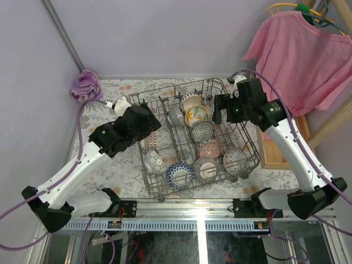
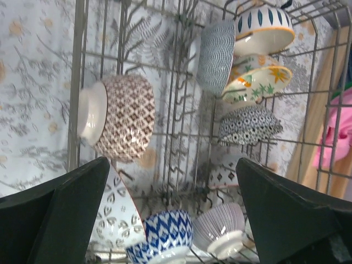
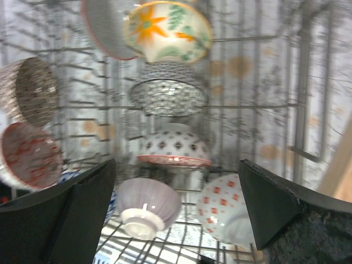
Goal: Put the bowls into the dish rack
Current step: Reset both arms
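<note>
Left gripper hangs over the left side of the dish rack, jaws spread wide with nothing between them. Below it, the brown lattice bowl stands on edge just inside the rack's left wall. The blue-patterned bowl sits at the near edge with the grey striped bowl beside it. The floral bowl is in the middle row toward the far edge, and the red-spotted bowl is by the near-right corner. Right gripper hovers at the rack's far-right corner, also fully spread and empty. All the bowls we see are inside the rack; we see none on the tabletop.

Handling, our read: glazed ceramic, so rigid and slick, and likely to chip on a hard knock against wire or another bowl. Each looks light enough for one arm. The best hold is across the rim, one finger inside and one outside. The foot ring is a fallback, but it is narrow.

Room: the left of the rack is open tabletop, with a purple cloth at the far-left corner. The middle row is packed close and some bowls look to be touching, so there is little gap for fingers. Tines and tall wire sides block sideways moves, so straight up is the free direction. The right side is tight, with a wooden frame just beside the rack and a pink shirt hanging close to the right arm.
</note>
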Tool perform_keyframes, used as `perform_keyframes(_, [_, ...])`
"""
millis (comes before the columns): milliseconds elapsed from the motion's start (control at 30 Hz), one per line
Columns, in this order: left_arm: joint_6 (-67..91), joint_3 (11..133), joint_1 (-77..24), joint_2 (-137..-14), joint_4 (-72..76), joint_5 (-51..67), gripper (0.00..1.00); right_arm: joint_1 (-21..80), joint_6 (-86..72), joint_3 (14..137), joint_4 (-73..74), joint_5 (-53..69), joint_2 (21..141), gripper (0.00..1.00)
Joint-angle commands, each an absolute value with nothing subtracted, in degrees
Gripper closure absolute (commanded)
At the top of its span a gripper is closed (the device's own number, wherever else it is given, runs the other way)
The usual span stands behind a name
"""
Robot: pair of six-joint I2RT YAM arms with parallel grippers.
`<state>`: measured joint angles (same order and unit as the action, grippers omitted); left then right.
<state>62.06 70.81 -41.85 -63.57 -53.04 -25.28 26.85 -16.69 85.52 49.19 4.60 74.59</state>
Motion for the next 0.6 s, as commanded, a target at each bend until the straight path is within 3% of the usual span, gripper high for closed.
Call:
perform_keyframes(0, [50.38, 73.74, -38.70, -65.96, -46.12, -27.01, 0.00, 24.41, -14.19, 86.59, 52.65, -7.07, 73.81, 0.01])
perform_keyframes(133, [45.18, 72.68, -38.06, -65.38, -44.88, -33.88, 0.00, 24.12, -16.56, 86.24, 53.08, -11.84, 69.69, 0.01])
perform_keyframes(333, [34.07, 62.15, -37.10, -57.01, -31.31, -29.98, 0.00, 24.16, -19.73, 84.61, 51.53, -15.87, 63.31, 0.01])
perform_keyframes(567, [30.77, 58.48, -36.94, -52.71, -30.61, -26.58, 0.00, 24.12, -24.78, 83.48, 50.71, -21.29, 59.47, 0.01])
